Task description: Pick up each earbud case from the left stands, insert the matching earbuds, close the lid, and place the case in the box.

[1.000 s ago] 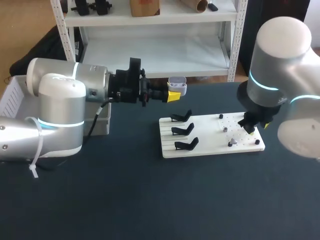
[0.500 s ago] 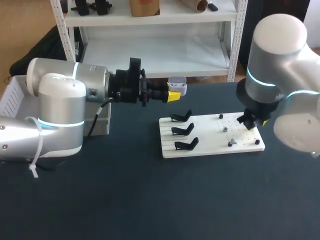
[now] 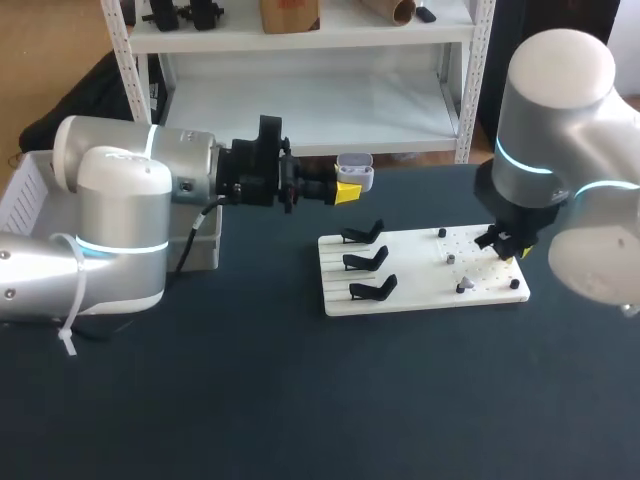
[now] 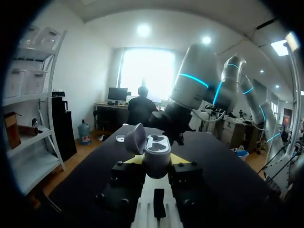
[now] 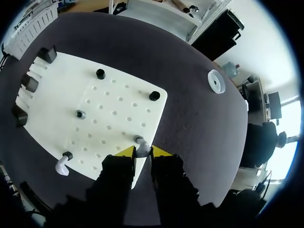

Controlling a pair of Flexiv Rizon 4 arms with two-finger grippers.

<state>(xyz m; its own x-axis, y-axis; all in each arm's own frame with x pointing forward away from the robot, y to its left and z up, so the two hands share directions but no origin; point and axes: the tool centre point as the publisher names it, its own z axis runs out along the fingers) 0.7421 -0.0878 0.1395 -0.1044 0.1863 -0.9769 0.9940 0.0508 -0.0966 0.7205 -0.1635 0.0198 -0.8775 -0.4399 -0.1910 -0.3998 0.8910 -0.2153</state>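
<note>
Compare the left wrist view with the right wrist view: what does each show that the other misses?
Only the left wrist view: the left pincer shut on the open earbud case, with the right arm beyond it. Only the right wrist view: the right pincer shut on an earbud, the white board, a second earbud on it, and three black stands at its far edge. Both: the dark table and a small white disc on it.
</note>
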